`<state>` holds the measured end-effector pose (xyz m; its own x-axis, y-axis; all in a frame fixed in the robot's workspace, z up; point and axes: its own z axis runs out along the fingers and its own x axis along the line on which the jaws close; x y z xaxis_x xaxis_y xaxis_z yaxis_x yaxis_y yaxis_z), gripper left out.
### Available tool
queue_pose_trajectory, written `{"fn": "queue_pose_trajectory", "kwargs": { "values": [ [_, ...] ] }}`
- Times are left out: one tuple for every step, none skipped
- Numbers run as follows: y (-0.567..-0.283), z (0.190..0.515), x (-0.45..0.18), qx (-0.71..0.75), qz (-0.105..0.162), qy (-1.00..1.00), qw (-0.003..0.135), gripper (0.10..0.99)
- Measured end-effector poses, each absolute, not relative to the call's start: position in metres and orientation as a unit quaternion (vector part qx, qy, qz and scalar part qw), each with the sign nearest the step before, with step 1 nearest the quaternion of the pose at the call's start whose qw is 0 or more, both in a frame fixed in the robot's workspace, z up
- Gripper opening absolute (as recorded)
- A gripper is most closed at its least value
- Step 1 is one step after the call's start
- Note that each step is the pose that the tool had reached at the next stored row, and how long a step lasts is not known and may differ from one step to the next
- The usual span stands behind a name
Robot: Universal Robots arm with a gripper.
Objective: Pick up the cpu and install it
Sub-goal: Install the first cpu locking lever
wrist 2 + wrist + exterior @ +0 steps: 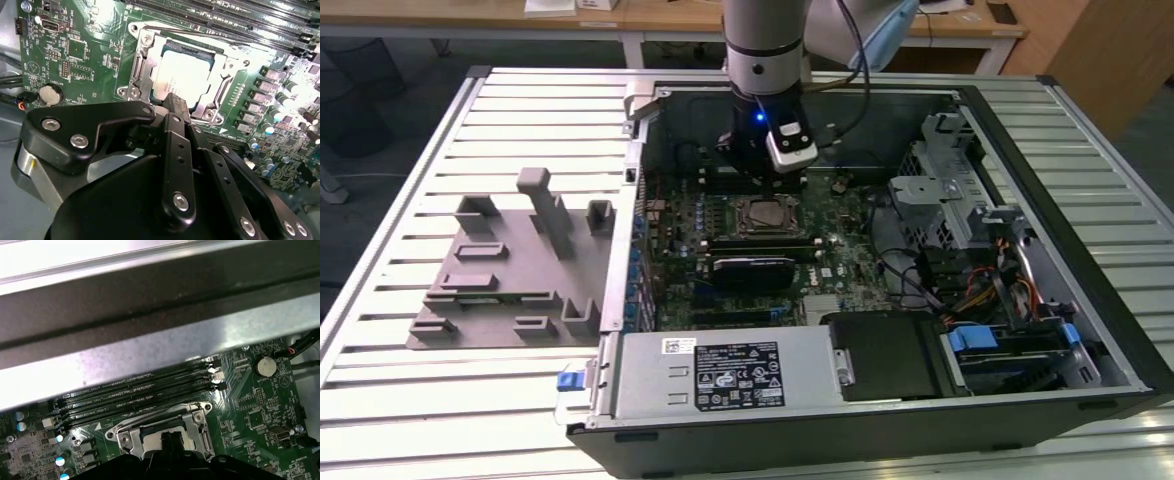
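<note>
Gripper (172, 107): hovered above socket, fingers together, empty | cpu (181, 76): seated in socket (145, 65), 12 o'clock of fingertips in second wrist view | Handling: likely light, rigid, fragile; grasp by edges.

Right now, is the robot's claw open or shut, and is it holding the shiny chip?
Gripper: shut, holding nothing. It hovers by the cpu, which lies in the motherboard socket.
</note>
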<state>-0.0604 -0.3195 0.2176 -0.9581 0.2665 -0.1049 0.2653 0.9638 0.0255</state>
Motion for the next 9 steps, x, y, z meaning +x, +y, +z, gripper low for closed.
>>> {"fn": "queue_pose_trajectory", "kwargs": {
  "values": [
    [-0.3195, 0.2176, -0.0604, 0.134, 0.005, 0.989, 0.054, 0.106],
    [-0.3195, 0.2176, -0.0604, 0.132, 0.005, 0.990, 0.054, 0.106],
    [-0.3195, 0.2175, -0.0604, 0.128, 0.005, 0.990, 0.053, 0.106],
    [-0.3195, 0.2173, -0.0604, 0.123, 0.004, 0.991, 0.053, 0.106],
    [-0.3195, 0.2172, -0.0604, 0.118, 0.004, 0.992, 0.052, 0.106],
    [-0.3197, 0.2171, -0.0604, 0.114, 0.003, 0.992, 0.052, 0.106],
    [-0.3199, 0.2169, -0.0604, 0.111, 0.003, 0.992, 0.052, 0.106],
    [-0.3204, 0.2168, -0.0604, 0.109, 0.002, 0.993, 0.052, 0.106],
    [-0.3211, 0.2166, -0.0604, 0.107, 0.002, 0.993, 0.052, 0.106]
  ]
}}
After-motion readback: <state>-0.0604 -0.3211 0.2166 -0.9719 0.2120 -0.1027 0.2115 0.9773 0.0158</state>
